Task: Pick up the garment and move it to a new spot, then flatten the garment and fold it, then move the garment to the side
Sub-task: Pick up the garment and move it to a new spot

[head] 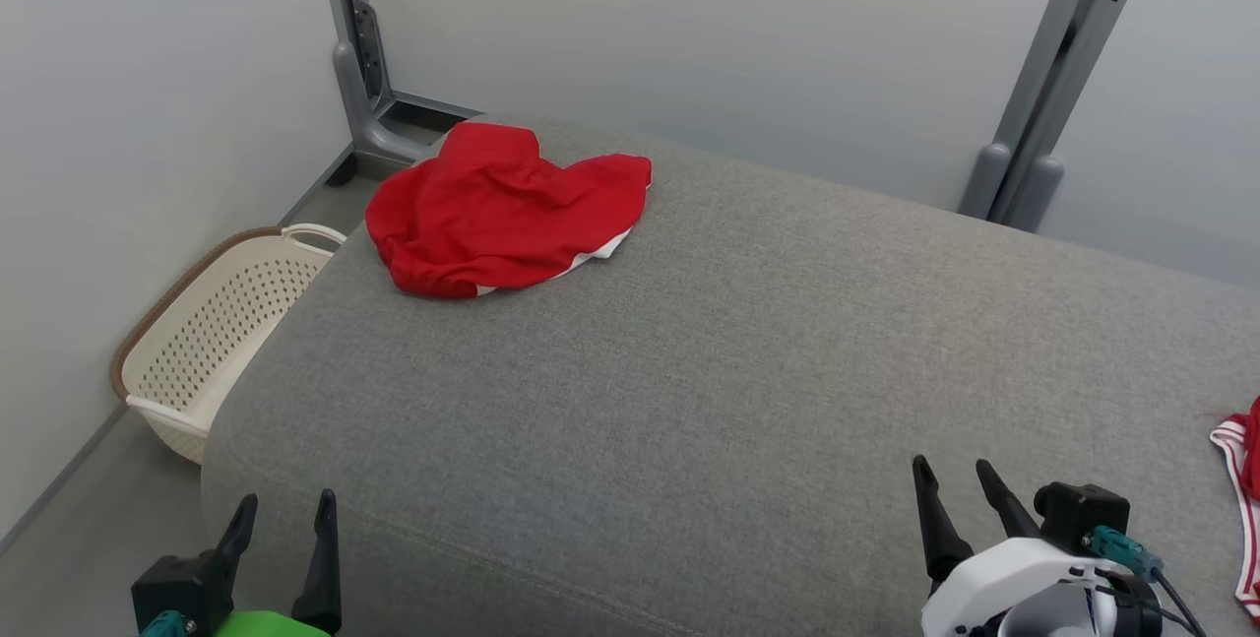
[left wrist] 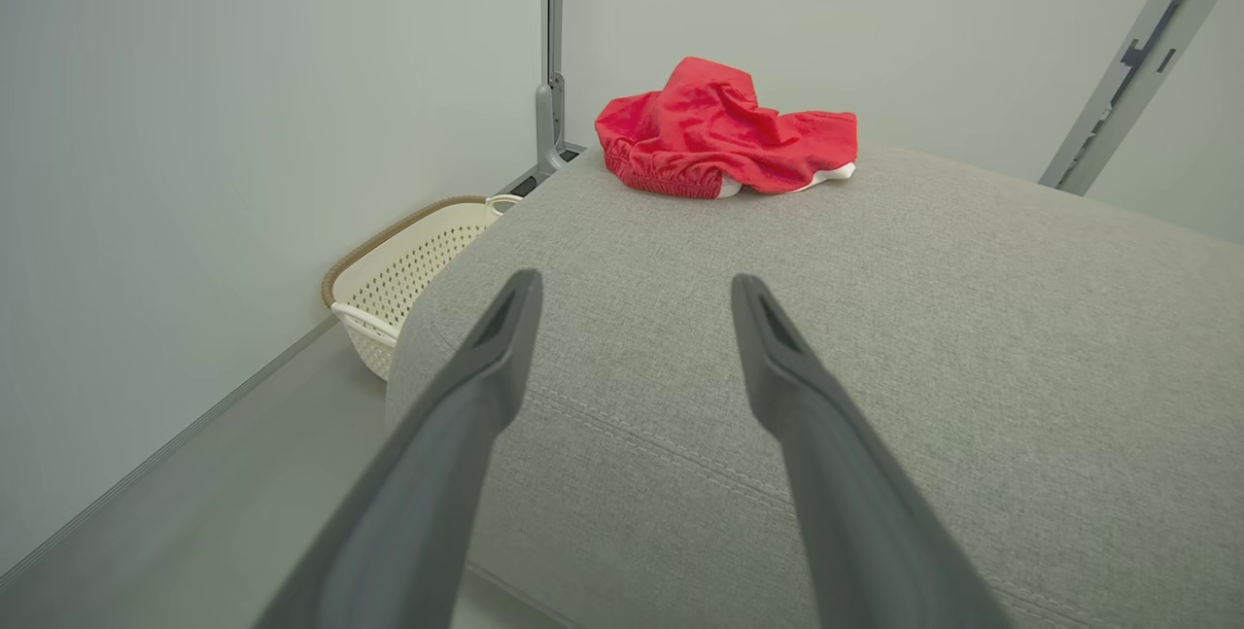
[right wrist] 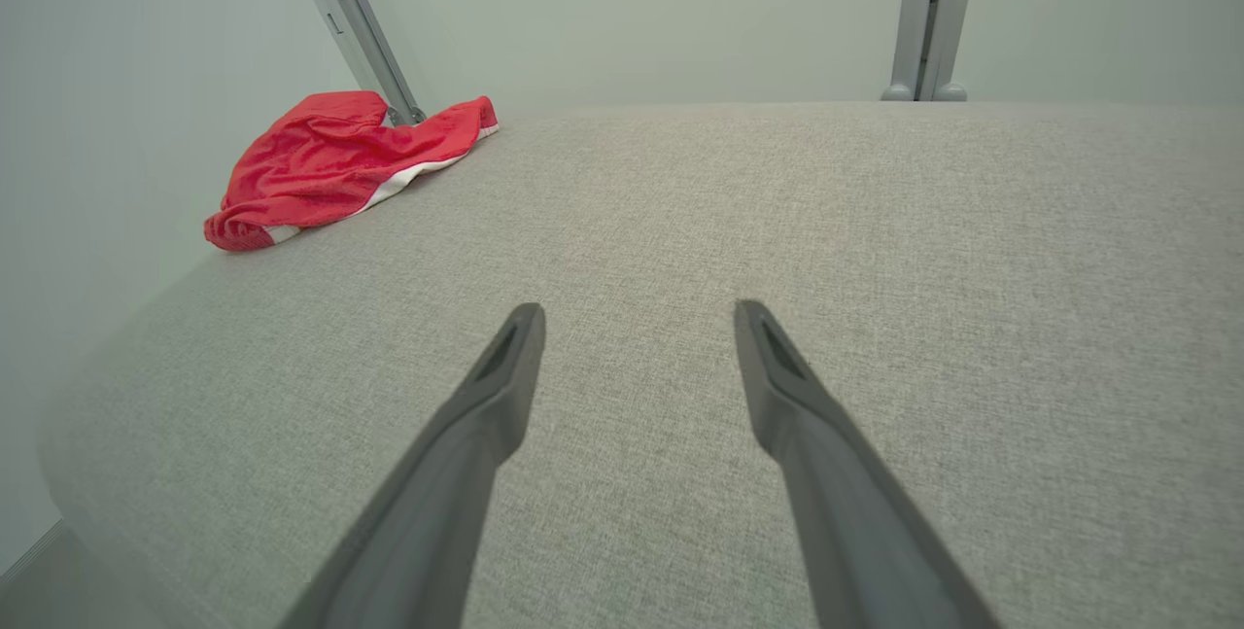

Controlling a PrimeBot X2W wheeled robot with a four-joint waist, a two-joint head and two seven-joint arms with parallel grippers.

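Red garment (head: 502, 209) well beyond open, empty left claw (head: 286, 499) and right claw (head: 953, 465)

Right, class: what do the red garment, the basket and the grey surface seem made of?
Red garment: thin, soft cloth, matt; it crumples into folds.
Basket: probably cream plastic, smooth, with rows of holes.
Grey surface: woven upholstery cloth, likely padded; visible weave, stitched seam, rounded edge.

Garment (head: 502, 209): red cloth, thin, matt, creased, white trim at hem; cushion (head: 689, 401): grey woven fabric, matt, slightly coarse, stitched seam near front edge; basket (head: 226, 312): cream plastic, perforated, faint sheen, brown rim; posts (head: 1058, 56): grey metal, smooth, satin; fingers (left wrist: 486, 366): dark, matt, smooth; walls (head: 148, 76): pale, smooth, matt.
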